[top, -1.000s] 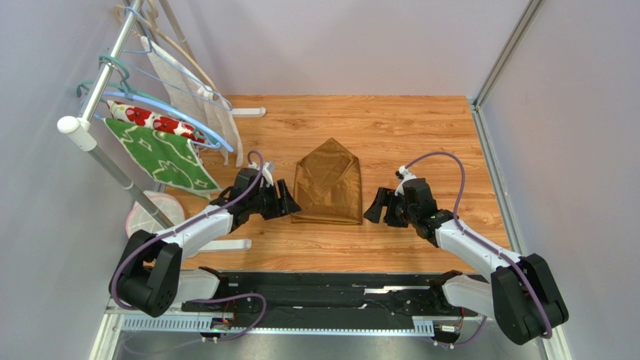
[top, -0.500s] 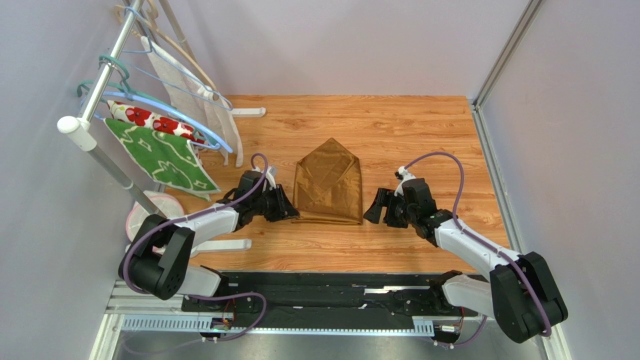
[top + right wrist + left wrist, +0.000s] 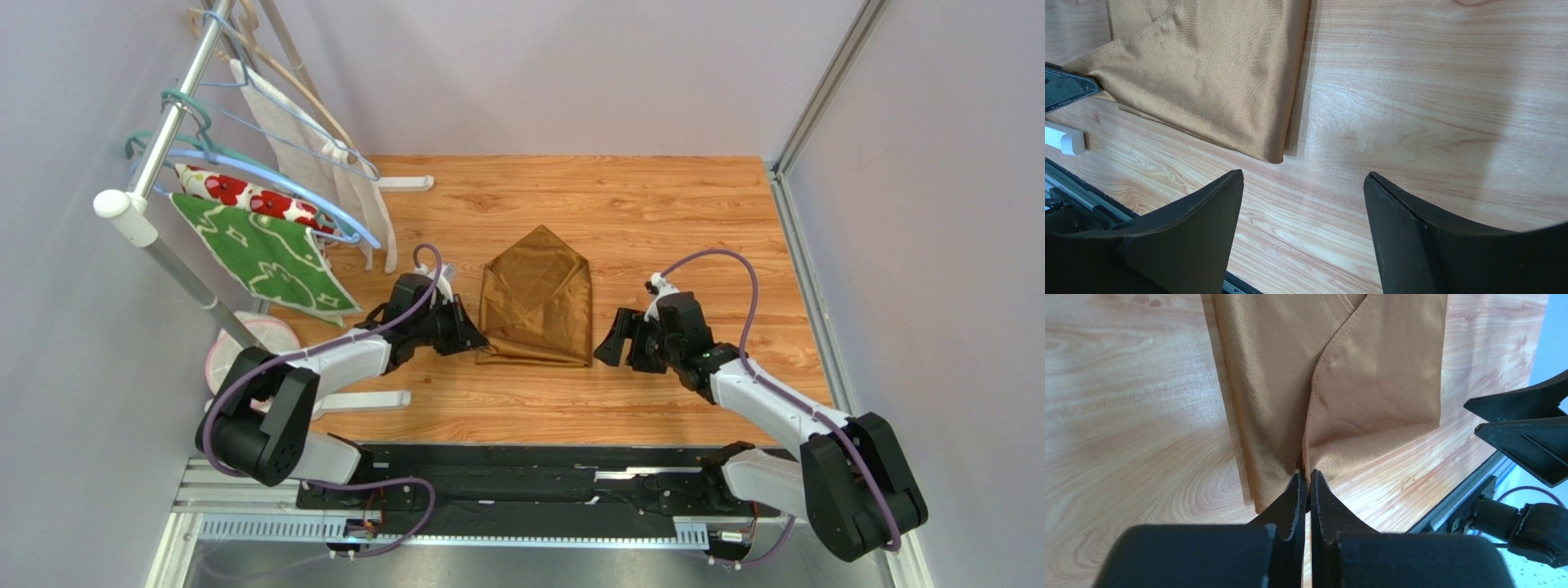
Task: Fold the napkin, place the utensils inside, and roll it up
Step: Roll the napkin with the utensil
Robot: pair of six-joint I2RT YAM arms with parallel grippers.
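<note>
The golden-brown napkin (image 3: 536, 306) lies folded on the wooden table, its top coming to a point and its flaps overlapping. My left gripper (image 3: 476, 343) is at its near left corner, shut on the napkin's edge (image 3: 1307, 476), where the cloth (image 3: 1339, 386) puckers into the jaws. My right gripper (image 3: 610, 339) stands wide open just right of the napkin's near right corner (image 3: 1211, 73), with only bare wood between its fingers (image 3: 1303, 177). No utensils are in view.
A white clothes rack (image 3: 147, 233) stands at the left with hangers, a green leaf-patterned cloth (image 3: 264, 251) and a white cloth with red flowers (image 3: 239, 192). Its white foot (image 3: 368, 399) lies near my left arm. A black rail (image 3: 528, 472) runs along the near edge.
My left gripper has closed from open onto the napkin's near left edge, having moved slightly in toward it. The right arm has not moved.
</note>
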